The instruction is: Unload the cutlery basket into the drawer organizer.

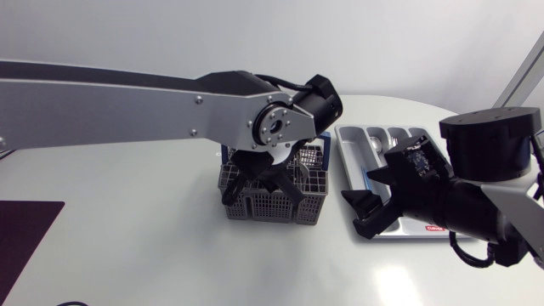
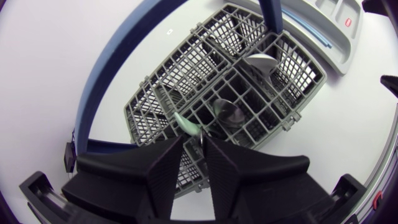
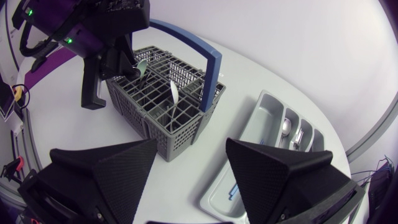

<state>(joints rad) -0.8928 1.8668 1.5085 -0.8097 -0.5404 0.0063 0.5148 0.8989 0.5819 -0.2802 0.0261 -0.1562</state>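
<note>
The grey mesh cutlery basket with a blue handle stands mid-table. My left gripper hangs tilted over it. In the left wrist view its fingers are drawn close on a pale green-handled cutlery piece that sticks up from a near compartment. Two spoon bowls show in the compartments beyond. The grey drawer organizer lies right of the basket, with a spoon and a fork in its slots. My right gripper hovers open and empty over the organizer's near end.
A dark purple mat lies at the table's front left. The table's rounded edge runs close behind and right of the organizer. Bare white tabletop lies in front of the basket.
</note>
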